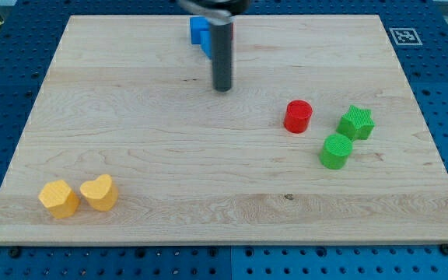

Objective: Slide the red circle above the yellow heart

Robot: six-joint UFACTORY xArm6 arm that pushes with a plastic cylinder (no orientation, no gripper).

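Observation:
The red circle (298, 117) lies at the board's right-centre. The yellow heart (99, 192) lies near the bottom left corner, with a yellow hexagon (58, 198) just to its left. My tip (222, 88) rests on the board in the upper middle, well to the left of and a little above the red circle, and far up and right of the yellow heart. It touches no block.
A green star (356, 123) and a green cylinder (336, 151) sit right of and below the red circle. A blue block (200, 33), partly hidden by the rod, lies near the top edge. The wooden board (154, 148) has blue pegboard around it.

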